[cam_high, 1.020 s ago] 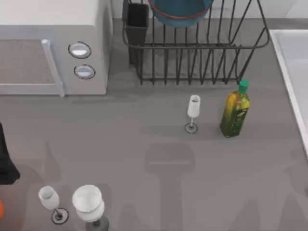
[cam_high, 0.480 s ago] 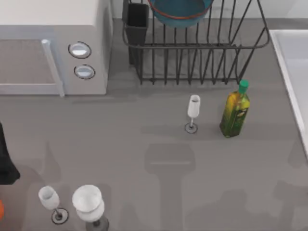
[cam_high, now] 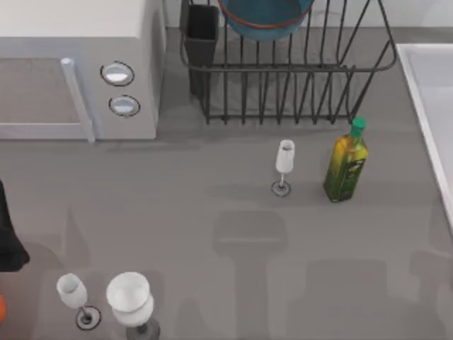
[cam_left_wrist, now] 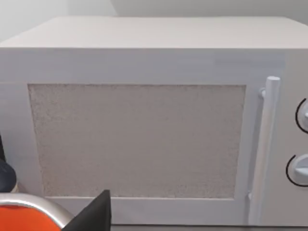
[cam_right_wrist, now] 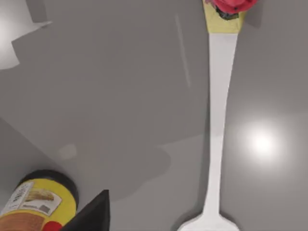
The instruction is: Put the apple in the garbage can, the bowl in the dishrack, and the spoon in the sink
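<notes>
1. Blue-inside bowl [cam_high: 266, 17] with reddish-brown rim is already sitting in the black wire dishrack [cam_high: 297, 85], just beside the rack's dark utensil cup [cam_high: 202, 32].
2. White spoon [cam_right_wrist: 216, 130] is lying flat on the grey table [cam_high: 212, 219], not in the sink; the right wrist view is looking straight down on its long handle.
3. Red apple [cam_right_wrist: 231, 6] is sitting at the spoon's yellow handle end, touching or overlapping it; cannot tell which.
4. Yellow-labelled jar [cam_right_wrist: 36, 204] is standing near the spoon's bowl end, apart from it.
5. Sink [cam_high: 432, 106] is lying to the right of the dishrack, pale rim showing.
6. Oil bottle [cam_high: 346, 161] and a small wine glass [cam_high: 284, 164] are standing just in front of the dishrack.
7. Microwave [cam_high: 78, 67] is sitting left of the dishrack; the left wrist view is facing its door [cam_left_wrist: 137, 142], with an orange object [cam_left_wrist: 21, 219] close by.
8. Two wine glasses [cam_high: 106, 297] are standing well in front of the microwave.
9. Fingers of both grippers: cannot tell whether spread or pressed together.
</notes>
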Controlling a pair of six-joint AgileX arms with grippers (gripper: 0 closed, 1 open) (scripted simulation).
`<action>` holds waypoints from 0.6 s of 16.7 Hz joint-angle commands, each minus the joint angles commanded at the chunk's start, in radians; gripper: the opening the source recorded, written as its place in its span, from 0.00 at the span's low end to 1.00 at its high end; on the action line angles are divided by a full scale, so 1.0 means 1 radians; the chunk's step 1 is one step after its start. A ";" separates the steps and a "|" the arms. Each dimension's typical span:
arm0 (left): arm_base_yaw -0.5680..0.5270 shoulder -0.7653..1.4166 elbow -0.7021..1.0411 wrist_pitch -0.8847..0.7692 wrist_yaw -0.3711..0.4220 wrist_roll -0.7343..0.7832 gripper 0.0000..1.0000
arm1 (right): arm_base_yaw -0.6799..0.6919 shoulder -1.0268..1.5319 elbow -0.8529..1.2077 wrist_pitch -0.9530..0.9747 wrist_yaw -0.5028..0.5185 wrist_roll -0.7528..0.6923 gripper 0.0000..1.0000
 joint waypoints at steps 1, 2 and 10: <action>0.000 0.000 0.000 0.000 0.000 0.000 1.00 | 0.000 0.000 0.000 0.000 0.000 0.000 1.00; 0.000 0.000 0.000 0.000 0.000 0.000 1.00 | 0.000 0.000 0.000 0.000 0.000 0.000 1.00; 0.000 0.000 0.000 0.000 0.000 0.000 1.00 | 0.027 0.102 -0.084 0.186 -0.003 0.032 1.00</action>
